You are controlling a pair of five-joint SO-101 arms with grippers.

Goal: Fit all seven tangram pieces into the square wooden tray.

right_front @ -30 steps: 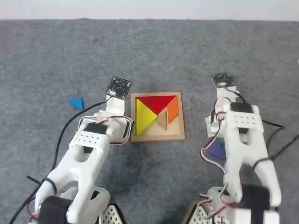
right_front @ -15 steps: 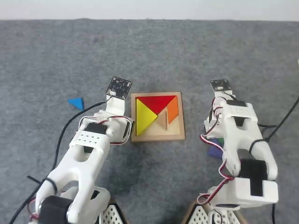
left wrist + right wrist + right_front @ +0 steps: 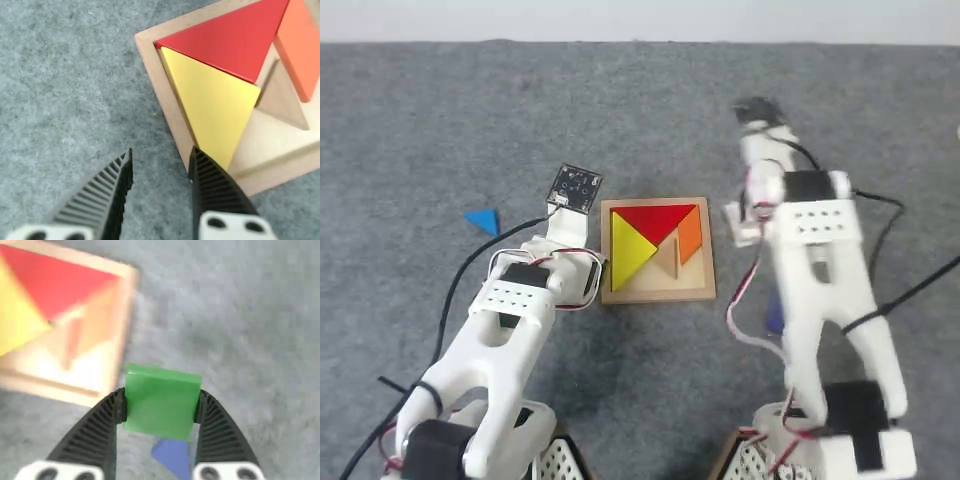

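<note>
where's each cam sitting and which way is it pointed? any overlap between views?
High view: fixed above the table, looking down; shows left arm and right arm, wooden tray between them.
Left wrist view: on the left wrist, looking past the open left pincer at the tray's corner, red triangle and yellow triangle.
Right wrist view: on the right wrist, looking down past the right pincer, shut on a green piece.
Shared: all three show the tray.

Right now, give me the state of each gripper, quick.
Left gripper: open, holding nothing.
Right gripper: closed on the green piece.
</note>
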